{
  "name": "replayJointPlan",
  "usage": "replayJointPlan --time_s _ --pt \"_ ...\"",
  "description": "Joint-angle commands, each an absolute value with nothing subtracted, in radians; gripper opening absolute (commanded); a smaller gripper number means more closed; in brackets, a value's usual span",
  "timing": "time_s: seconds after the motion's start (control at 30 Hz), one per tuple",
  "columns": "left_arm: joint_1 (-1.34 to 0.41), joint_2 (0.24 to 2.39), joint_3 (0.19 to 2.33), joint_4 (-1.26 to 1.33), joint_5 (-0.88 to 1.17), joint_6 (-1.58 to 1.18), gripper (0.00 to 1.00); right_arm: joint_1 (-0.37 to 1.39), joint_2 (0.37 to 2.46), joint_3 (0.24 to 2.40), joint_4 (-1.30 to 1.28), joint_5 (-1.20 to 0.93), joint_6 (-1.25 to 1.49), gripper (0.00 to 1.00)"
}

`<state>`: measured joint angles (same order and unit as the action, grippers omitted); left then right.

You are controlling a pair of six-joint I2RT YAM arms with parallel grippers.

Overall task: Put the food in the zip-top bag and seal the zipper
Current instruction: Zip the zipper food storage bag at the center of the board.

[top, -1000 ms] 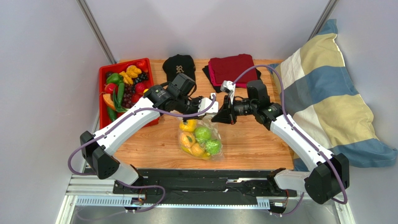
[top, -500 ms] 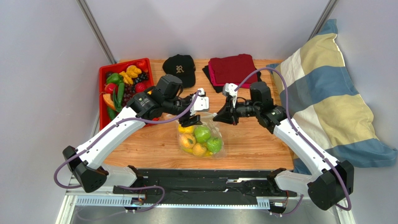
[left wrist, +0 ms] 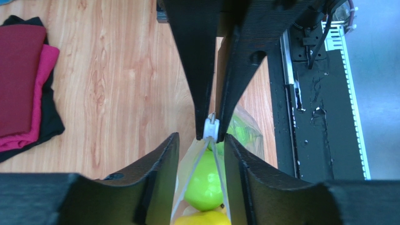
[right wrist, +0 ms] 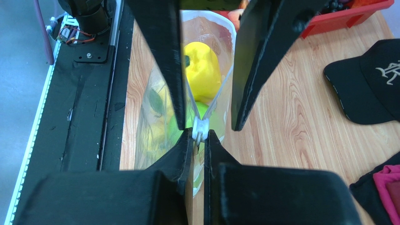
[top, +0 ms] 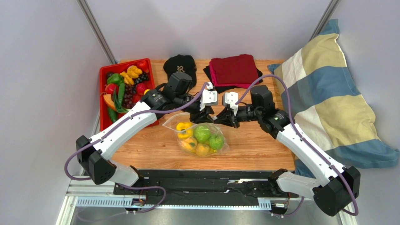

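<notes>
While right claw [right wrist: 199, 136] clamps slider tab [left wrist: 211, 127], unsealed zipper [right wrist: 215, 98] extends beyond tab, between spread fingers of empty left claw [left wrist: 202, 140]: probable slide direction.

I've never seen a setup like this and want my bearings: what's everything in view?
Bag: one, clear, table centre, mouth open.
Food in bag: several, green, yellow, orange.
Zipper slider: one, white, bag's top edge.
Tray: one, red, back left.
Food in tray: many, mixed colours.
Cap: one, black, back centre.
Folded cloths: small stack, dark red, pink, black, right of cap.
Pillow: one, blue, cream, yellow stripes, right side.
Table: one, light wood, under the bag.
Left gripper: one, black, open, astride the bag's top.
Right gripper: one, black, shut on the slider.
</notes>
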<state>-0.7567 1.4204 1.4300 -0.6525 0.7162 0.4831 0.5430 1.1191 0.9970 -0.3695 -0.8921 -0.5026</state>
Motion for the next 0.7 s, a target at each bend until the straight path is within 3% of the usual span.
replayJointPlan --time_s 0.0,0.07,0.3,0.67 --pt "-0.755 1.427 1.471 -0.607 0.781 0.463 0.44 0.560 1.089 0.999 -0.362 -0.884 -0.580 0.00" --pt "-0.755 1.422 1.467 -0.607 0.790 0.468 0.39 0.563 1.094 1.002 -0.370 -0.881 -0.584 0.00" --pt "-0.756 1.399 1.451 -0.586 0.799 0.462 0.38 0.564 1.111 1.009 -0.387 -0.877 -0.575 0.00" --pt "-0.781 1.388 1.414 -0.607 0.811 0.512 0.23 0.565 1.117 1.014 -0.380 -0.864 -0.542 0.00"
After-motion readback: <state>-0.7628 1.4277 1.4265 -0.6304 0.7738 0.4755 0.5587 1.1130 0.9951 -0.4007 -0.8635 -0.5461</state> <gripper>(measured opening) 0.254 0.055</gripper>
